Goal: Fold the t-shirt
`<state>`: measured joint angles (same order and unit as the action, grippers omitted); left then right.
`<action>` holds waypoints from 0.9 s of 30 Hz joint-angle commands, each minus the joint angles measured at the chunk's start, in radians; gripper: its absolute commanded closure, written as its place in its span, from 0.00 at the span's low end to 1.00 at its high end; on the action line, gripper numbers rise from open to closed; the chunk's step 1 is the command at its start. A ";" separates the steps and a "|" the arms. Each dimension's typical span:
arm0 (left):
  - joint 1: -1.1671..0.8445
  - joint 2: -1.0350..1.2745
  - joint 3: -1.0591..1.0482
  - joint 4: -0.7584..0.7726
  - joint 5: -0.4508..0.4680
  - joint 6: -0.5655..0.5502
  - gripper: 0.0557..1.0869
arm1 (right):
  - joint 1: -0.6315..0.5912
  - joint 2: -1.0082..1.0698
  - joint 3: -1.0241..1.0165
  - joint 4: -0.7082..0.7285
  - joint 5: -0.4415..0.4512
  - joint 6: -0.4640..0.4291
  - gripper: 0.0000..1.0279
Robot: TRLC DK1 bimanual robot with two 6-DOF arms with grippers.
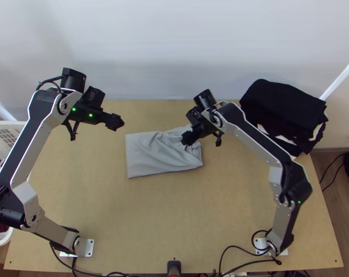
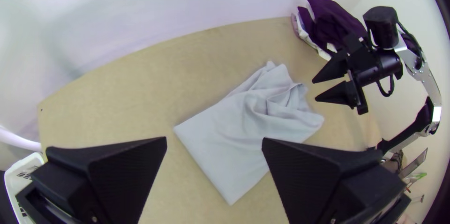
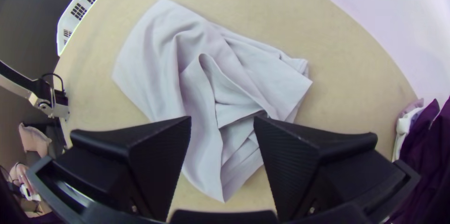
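1 shirt is being supported by the table as a rough folded rectangle; 1 end is lying smooth, the other is being rucked by loose layers. Above the rucked end, the right gripper is being held wide open with nothing gripped, presumably so that those layers can be straightened. The left gripper, also wide open and unloaded, is being held off the smooth end, probably for clearance. Room is being limited by the pile at the far right; more is being offered towards the near edge.

Dark clothes lie opposite a white basket.
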<state>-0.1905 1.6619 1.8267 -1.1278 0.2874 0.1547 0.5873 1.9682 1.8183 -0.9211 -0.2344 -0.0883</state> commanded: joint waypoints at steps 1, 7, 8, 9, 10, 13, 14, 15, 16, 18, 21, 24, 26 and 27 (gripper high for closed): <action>0.003 -0.033 0.000 0.000 0.002 0.005 0.04 | 0.009 0.050 0.058 -0.002 0.004 -0.028 0.41; 0.005 -0.031 0.000 0.000 0.001 0.003 0.04 | 0.008 0.124 0.108 -0.001 0.007 -0.057 0.41; 0.005 -0.030 0.002 0.000 0.001 0.003 0.04 | 0.008 0.136 0.116 -0.001 0.010 -0.067 0.41; 0.005 -0.030 0.003 0.000 0.001 0.003 0.04 | 0.006 0.147 0.121 -0.001 0.014 -0.076 0.41; 0.005 -0.028 0.005 0.000 -0.001 0.003 0.04 | 0.005 0.158 0.127 0.002 0.026 -0.088 0.41; 0.006 -0.025 0.009 0.000 -0.001 0.003 0.04 | 0.006 0.179 0.130 0.018 0.066 -0.142 0.41; 0.008 -0.025 0.009 0.000 -0.001 0.003 0.04 | 0.005 0.184 0.130 0.027 0.075 -0.160 0.41; 0.008 -0.024 0.009 0.000 -0.001 0.002 0.04 | 0.006 0.189 0.133 0.028 0.083 -0.179 0.41; 0.008 -0.024 0.009 0.000 -0.001 0.002 0.04 | 0.006 0.193 0.134 0.031 0.090 -0.192 0.41; 0.008 -0.021 0.009 0.000 -0.002 0.002 0.04 | 0.008 0.202 0.138 0.039 0.106 -0.220 0.41; 0.008 -0.019 0.009 0.000 -0.002 -0.001 0.04 | 0.013 0.207 0.136 0.059 0.112 -0.241 0.79; 0.008 -0.019 0.011 0.000 -0.002 -0.003 0.04 | 0.016 0.207 0.145 0.068 0.112 -0.241 0.97; 0.008 -0.021 0.011 0.000 -0.002 -0.003 0.04 | 0.014 0.208 0.156 0.068 0.112 -0.238 0.97; 0.010 -0.022 0.009 -0.001 -0.002 -0.003 0.04 | 0.013 0.210 0.162 0.068 0.112 -0.235 0.97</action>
<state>-0.1890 1.6611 1.8267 -1.1278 0.2867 0.1543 0.5930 2.1555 1.9411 -0.8600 -0.1272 -0.3046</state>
